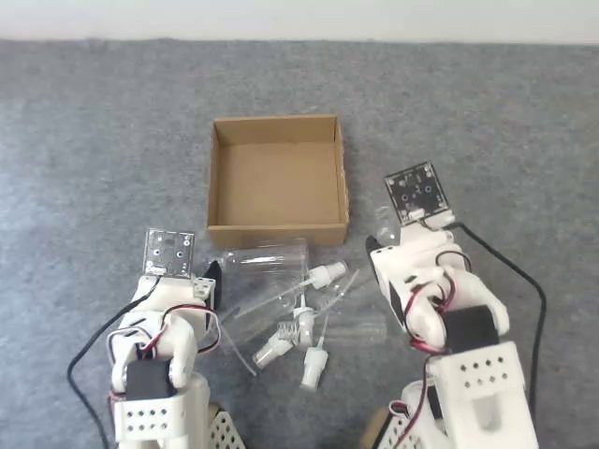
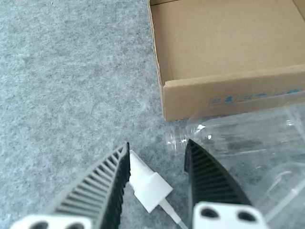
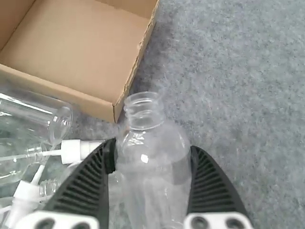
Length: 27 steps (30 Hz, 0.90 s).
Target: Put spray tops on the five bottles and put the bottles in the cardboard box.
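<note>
Now: left jaws apart astride spray top [image 2: 151,187]; right jaws clamped on clear bottle [image 3: 151,162] near cardboard box [image 3: 90,100] corner.

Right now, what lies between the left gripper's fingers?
A white spray top lies on the grey carpet between the fingers of the open left gripper, close against one finger. The left wrist view shows this.

Robot test bench: grey felt tabletop [image 1: 94,140], plain white wall [image 1: 281,17].
</note>
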{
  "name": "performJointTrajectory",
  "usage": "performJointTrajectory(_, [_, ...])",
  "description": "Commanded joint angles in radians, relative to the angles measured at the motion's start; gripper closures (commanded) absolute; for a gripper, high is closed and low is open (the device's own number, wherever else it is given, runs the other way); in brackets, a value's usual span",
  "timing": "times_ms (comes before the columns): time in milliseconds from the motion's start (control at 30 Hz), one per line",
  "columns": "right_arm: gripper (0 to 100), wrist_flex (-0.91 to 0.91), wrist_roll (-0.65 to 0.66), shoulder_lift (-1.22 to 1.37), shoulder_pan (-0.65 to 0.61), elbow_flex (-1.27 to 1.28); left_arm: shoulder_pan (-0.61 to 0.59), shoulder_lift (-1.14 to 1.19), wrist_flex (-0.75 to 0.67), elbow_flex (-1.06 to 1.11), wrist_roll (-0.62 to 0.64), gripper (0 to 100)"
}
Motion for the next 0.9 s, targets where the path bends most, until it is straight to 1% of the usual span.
performJointTrajectory(0, [95.8,-0.021,-0.009,-0.117,0.001,0.031,-0.006,-0.015,-0.006,-0.019,-0.006,82])
performJointTrajectory(500, [95.8,-0.022,-0.009,-0.49,0.001,0.216,-0.006,-0.015,-0.005,-0.053,-0.005,82])
performJointTrajectory(800, [95.8,-0.013,-0.009,-0.682,0.001,0.295,-0.008,-0.015,0.0,-0.142,-0.005,82])
performJointTrajectory(867, [95.8,-0.015,-0.009,-0.69,0.001,0.304,-0.008,-0.015,0.0,-0.176,-0.006,82])
